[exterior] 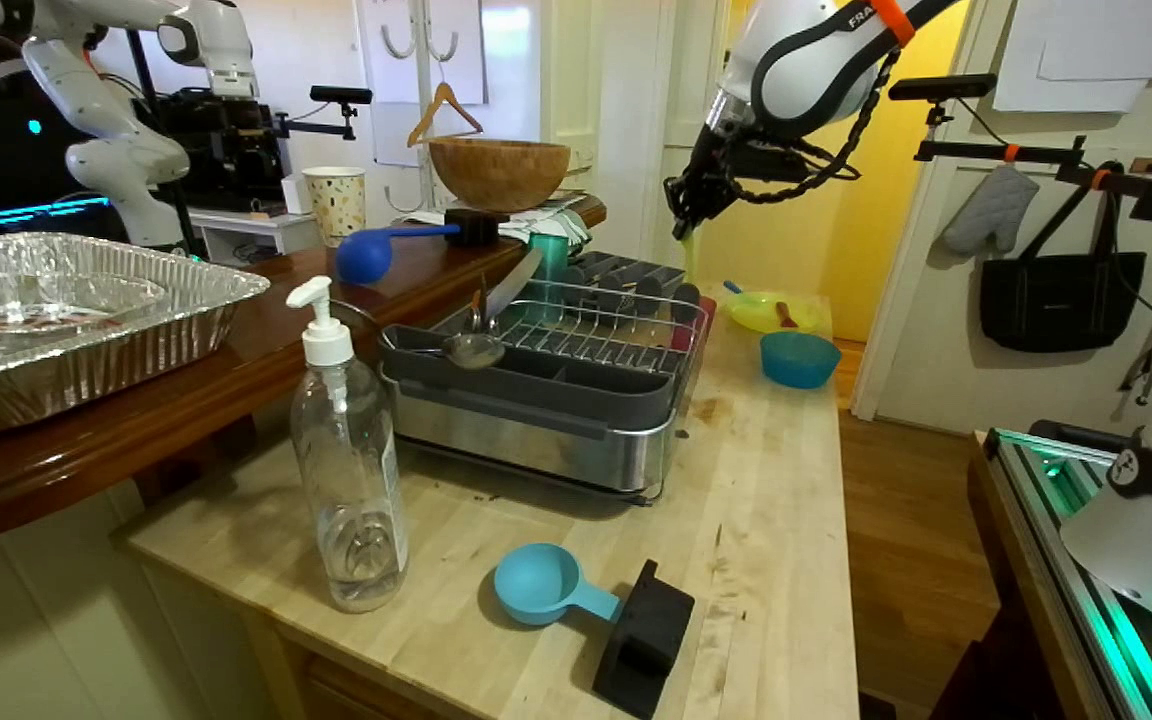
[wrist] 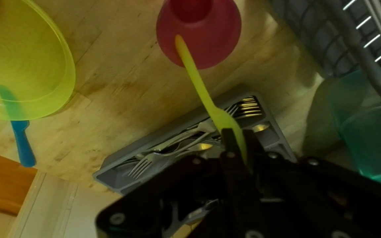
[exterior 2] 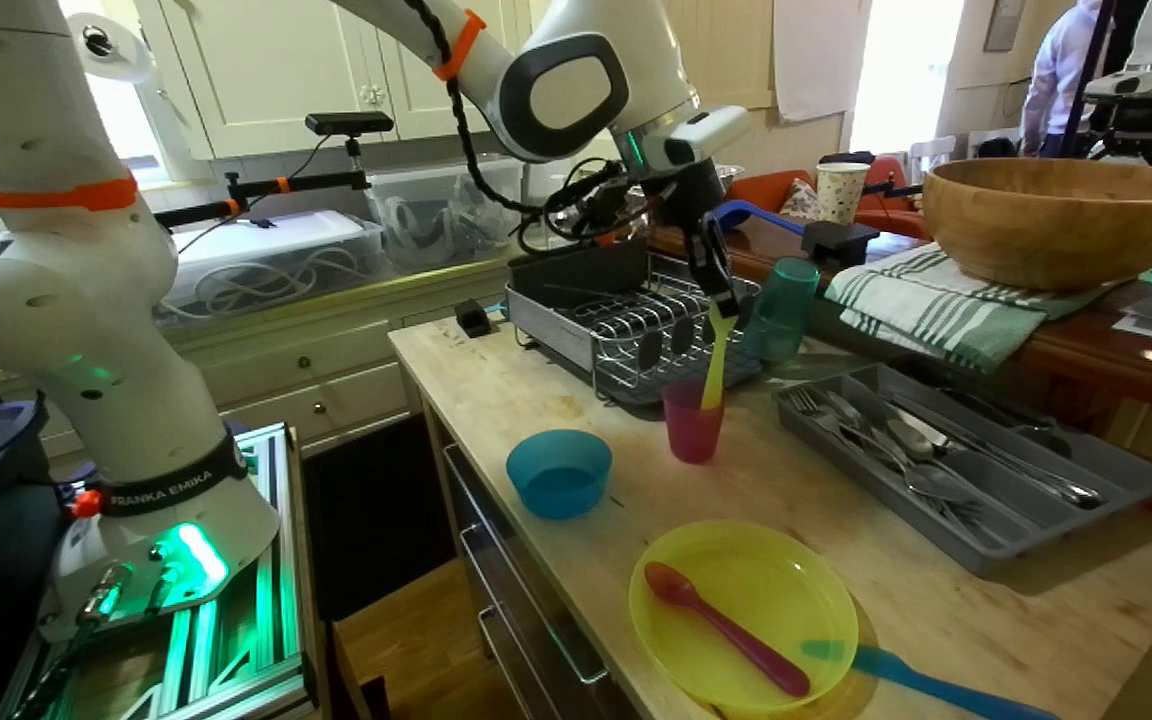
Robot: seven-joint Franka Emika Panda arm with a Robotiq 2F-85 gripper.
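The desk (exterior 2: 496,385) carried a dish rack (exterior 2: 556,325) and a grey cutlery tray (exterior 2: 1021,525). The hand (wrist: 239,134) hung higher than a red cup (exterior 2: 693,432) near the rack, clamped on a yellow utensil (exterior 2: 716,360) whose lower end reached the cup's mouth.

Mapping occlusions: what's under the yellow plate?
One end of a blue utensil shows through the edge of the translucent yellow plate; the rest sticks out. Hidden: the patch directly beneath the red spoon lying on top. Whether plate and utensil touch, can't tell.
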